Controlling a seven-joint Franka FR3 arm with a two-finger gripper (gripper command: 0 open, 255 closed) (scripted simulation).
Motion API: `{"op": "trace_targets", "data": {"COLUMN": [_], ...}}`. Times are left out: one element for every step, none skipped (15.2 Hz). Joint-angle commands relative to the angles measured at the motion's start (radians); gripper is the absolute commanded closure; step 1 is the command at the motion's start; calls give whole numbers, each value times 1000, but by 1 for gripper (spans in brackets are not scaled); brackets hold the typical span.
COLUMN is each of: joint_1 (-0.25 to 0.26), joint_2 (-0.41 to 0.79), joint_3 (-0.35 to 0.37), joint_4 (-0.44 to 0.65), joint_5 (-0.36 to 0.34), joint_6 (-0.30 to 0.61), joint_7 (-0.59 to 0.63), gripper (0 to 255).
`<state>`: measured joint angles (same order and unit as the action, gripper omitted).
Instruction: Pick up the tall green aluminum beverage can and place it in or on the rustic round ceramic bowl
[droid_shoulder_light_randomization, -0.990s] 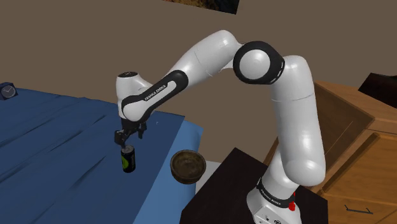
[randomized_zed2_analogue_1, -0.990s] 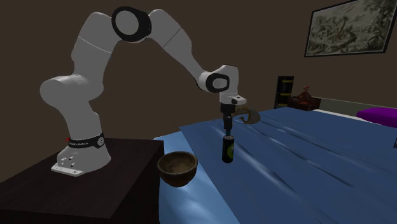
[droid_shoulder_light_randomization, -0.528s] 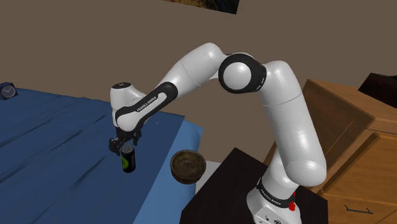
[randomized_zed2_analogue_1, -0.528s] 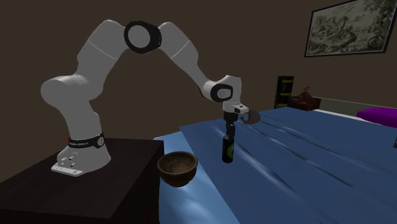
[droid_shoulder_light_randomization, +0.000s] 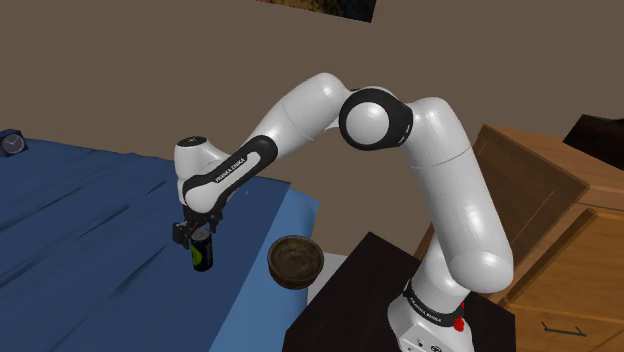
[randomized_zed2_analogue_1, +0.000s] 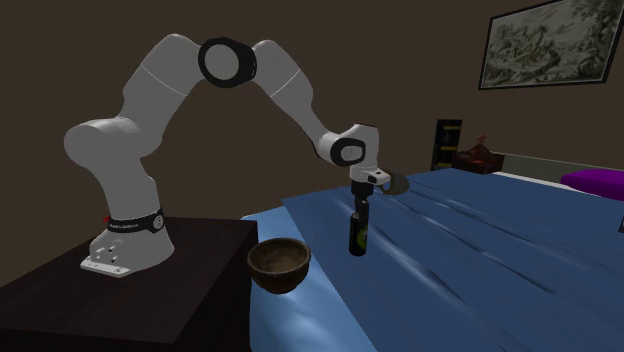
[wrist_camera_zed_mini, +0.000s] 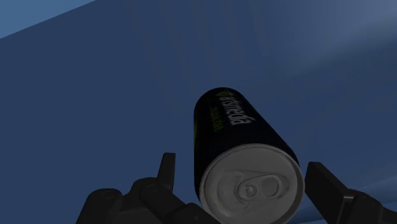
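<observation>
A blue bedcover (droid_shoulder_light_randomization: 80, 230) is spreading out beneath me, with a brown wall (droid_shoulder_light_randomization: 150, 70) rising behind it and a wooden dresser (droid_shoulder_light_randomization: 560, 220) sitting past my dark stand (droid_shoulder_light_randomization: 350, 300). The can (droid_shoulder_light_randomization: 202, 255) is standing upright on the cover, its long axis running vertically and its silver lid with the pull tab facing up at my pincer (droid_shoulder_light_randomization: 196, 232). It is showing as black with yellow-green print rather than green all over. I am hanging straight above it, with my fingers (wrist_camera_zed_mini: 167, 170) standing apart on either side of the lid and not clasping it, so I am holding nothing. In the wrist view the picture's edge is cutting off the nearest part of the lid and the roots of my fingers, and the can's foot is hiding behind its own body. The lettering along its side is proving too hard to read. In the shoulder view my hand is covering the can's top. The brown round bowl (droid_shoulder_light_randomization: 295, 260) is sitting mouth up near the can, apart from it, at the cover's edge beside the stand.
</observation>
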<state>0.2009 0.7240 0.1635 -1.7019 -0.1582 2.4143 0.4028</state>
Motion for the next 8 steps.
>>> {"op": "trace_targets", "data": {"joint_1": [0, 0, 0, 0, 0, 0, 0, 0], "joint_2": [0, 0, 0, 0, 0, 0, 0, 0], "joint_3": [0, 0, 0, 0, 0, 0, 0, 0], "joint_4": [0, 0, 0, 0, 0, 0, 0, 0], "joint_5": [0, 0, 0, 0, 0, 0, 0, 0], "joint_6": [0, 0, 0, 0, 0, 0, 1, 1], "joint_7": [0, 0, 0, 0, 0, 0, 0, 0], "gripper": [0, 0, 255, 255, 255, 255, 255, 255]}}
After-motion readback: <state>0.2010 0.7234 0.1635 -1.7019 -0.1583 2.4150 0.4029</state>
